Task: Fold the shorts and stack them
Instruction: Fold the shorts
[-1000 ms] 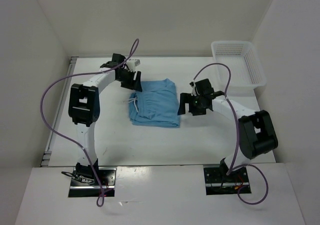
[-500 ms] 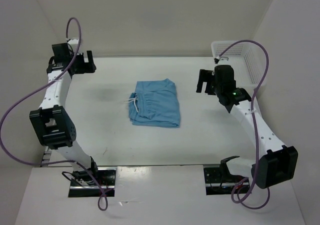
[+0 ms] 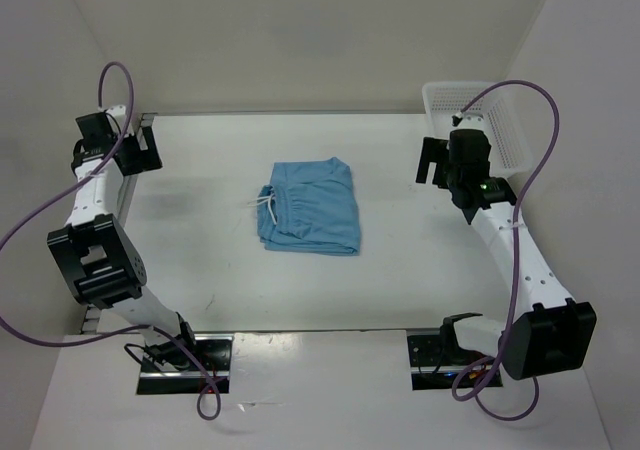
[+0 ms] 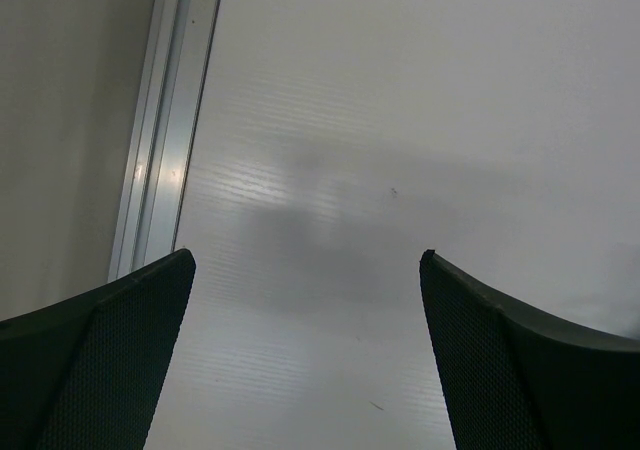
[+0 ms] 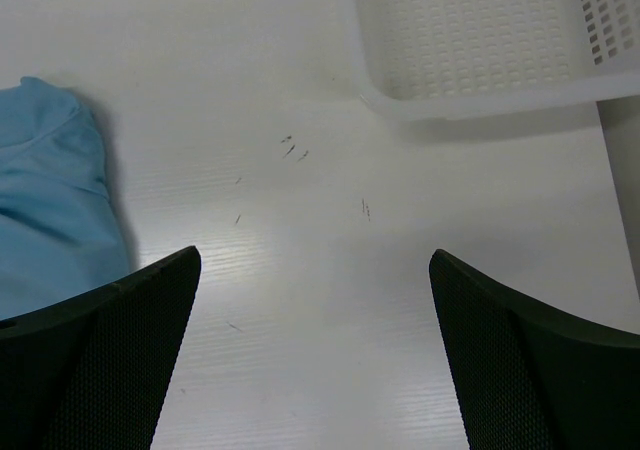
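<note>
Two white-and-black robot arms (image 3: 100, 210) reach out to opposite sides of the white surface (image 3: 220, 260), both holding nothing. Left end effector (image 3: 140, 155) is at the far left by the surface edge, jaws spread wide with nothing between them. Its wrist view shows only bare surface and a silver metal rail (image 4: 165, 120) along the left edge. Right end effector (image 3: 432, 160) is at the far right, jaws also wide and empty, just beside the white plastic mesh basket (image 3: 508, 135) in the far right corner. Light blue soft fabric shorts (image 3: 310, 210) lie folded into a flat packet at the middle of the surface, between the arms and well apart from both. Gathered waistband is on the packet's left side, with the white drawstring (image 3: 265, 204) poking out left. Right wrist view catches the shorts' edge at its left and the basket corner at top right, with small dark scuff marks (image 5: 295, 150) on the surface between them. Purple cables (image 3: 30, 220) loop off each arm.
</note>
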Controlling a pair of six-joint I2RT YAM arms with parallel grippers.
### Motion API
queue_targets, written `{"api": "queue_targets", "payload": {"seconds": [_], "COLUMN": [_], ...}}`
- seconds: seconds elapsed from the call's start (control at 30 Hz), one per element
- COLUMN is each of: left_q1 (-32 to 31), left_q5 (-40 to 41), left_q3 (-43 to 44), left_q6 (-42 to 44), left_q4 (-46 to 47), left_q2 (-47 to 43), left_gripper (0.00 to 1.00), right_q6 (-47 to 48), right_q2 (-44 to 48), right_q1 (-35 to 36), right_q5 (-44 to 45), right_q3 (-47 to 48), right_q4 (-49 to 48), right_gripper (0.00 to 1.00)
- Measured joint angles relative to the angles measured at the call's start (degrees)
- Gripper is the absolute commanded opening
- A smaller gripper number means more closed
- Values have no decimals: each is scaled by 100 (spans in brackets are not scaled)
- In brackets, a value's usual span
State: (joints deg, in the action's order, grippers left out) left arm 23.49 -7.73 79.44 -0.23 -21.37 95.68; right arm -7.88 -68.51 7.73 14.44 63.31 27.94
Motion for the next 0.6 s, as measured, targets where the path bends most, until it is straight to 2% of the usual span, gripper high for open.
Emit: {"api": "queue_targets", "payload": {"seconds": [0.6], "left_q1": [-37], "left_q5": [-59], "left_q3": [-107], "left_q6": [0], "left_q4": [190], "left_q2": [0], "left_gripper": [100], "right_q6": [33], "right_q2": [85], "right_q1": [0], "right_q5": [-33], "right_q3": [-201], "right_q4": [-4], "right_gripper": [100]}}
